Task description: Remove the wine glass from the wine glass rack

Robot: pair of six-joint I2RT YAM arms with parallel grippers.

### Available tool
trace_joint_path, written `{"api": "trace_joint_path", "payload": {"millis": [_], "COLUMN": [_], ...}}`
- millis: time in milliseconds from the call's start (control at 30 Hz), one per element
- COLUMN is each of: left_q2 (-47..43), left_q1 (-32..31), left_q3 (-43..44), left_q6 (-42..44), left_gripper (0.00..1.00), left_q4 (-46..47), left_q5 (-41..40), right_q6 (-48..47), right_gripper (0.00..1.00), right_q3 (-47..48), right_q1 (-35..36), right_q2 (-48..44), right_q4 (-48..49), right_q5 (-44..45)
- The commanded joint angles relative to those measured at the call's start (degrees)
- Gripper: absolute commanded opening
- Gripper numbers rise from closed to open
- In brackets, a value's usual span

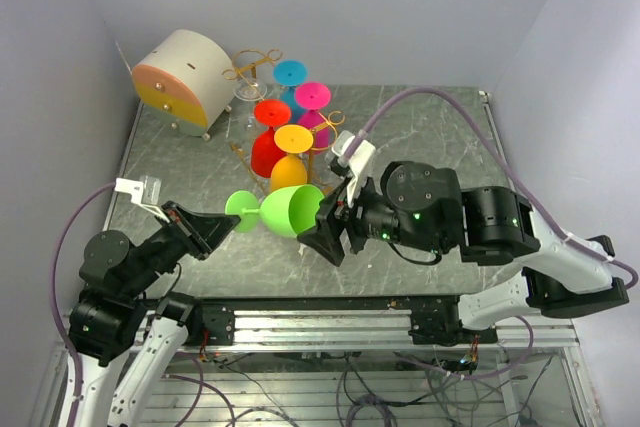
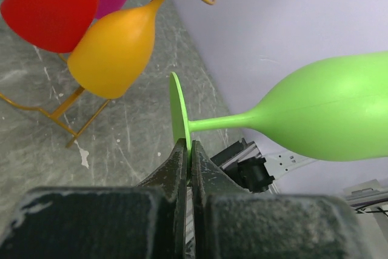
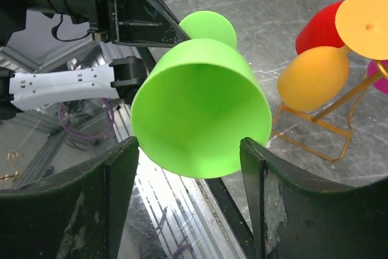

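Observation:
A green wine glass (image 1: 290,209) lies on its side in the air over the table's front, off the gold wire rack (image 1: 258,60). My left gripper (image 1: 228,225) is shut on the edge of its round foot; in the left wrist view the jaws (image 2: 190,150) pinch the foot and the bowl (image 2: 327,113) points right. My right gripper (image 1: 325,232) is open at the bowl's mouth. In the right wrist view the bowl's mouth fills the view between its fingers (image 3: 188,144) with no clear gap on either side. Red, orange, pink and blue glasses still hang on the rack (image 3: 315,122).
A round white-and-orange drawer box (image 1: 185,82) stands at the back left beside the rack. The orange glass (image 1: 290,172) and red glass (image 1: 266,152) hang just behind the green one. Grey walls enclose the marbled table (image 1: 440,137); an aluminium rail (image 1: 330,322) runs along the front.

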Motion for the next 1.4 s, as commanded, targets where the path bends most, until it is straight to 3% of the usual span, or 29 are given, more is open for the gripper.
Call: {"api": "trace_joint_path", "payload": {"millis": [0,200,767,1233,1300,1367], "left_q2": [-0.83,-1.18,-4.73,-4.06,-4.08,-3.95], "left_q1": [-0.23,-0.23,-0.23,-0.23,-0.23,-0.23], "left_q3": [2.05,2.44,-1.60,-0.17,-0.03,0.17], "left_q6": [0.94,1.29,-0.22,0.00,-0.18,-0.19], "left_gripper": [0.07,0.07,0.07,0.07,0.07,0.07], "left_q4": [1.99,1.04,4.94,5.49,5.69,5.61], "left_q5": [1.85,1.21,1.65,2.04,2.12,2.03], "right_q6": [-2.82,-3.39,-1.82,-2.89,-2.80,-2.77], "right_gripper": [0.64,0.61,0.55,0.56,0.54,0.41], "right_q3": [0.68,0.87,3.17,-2.02,-2.03,-1.80], "right_q1": [-5.70,-7.40,-7.45,-7.46,-7.47,-7.49], "right_q2": [1.37,1.19,-2.76,-1.46,-0.68,0.13], "right_q4": [-0.62,0.42,-1.70,4.28,4.15,4.02], "right_q5": [-10.73,-11.11,0.71,-7.51,-6.70,-6.46]}}
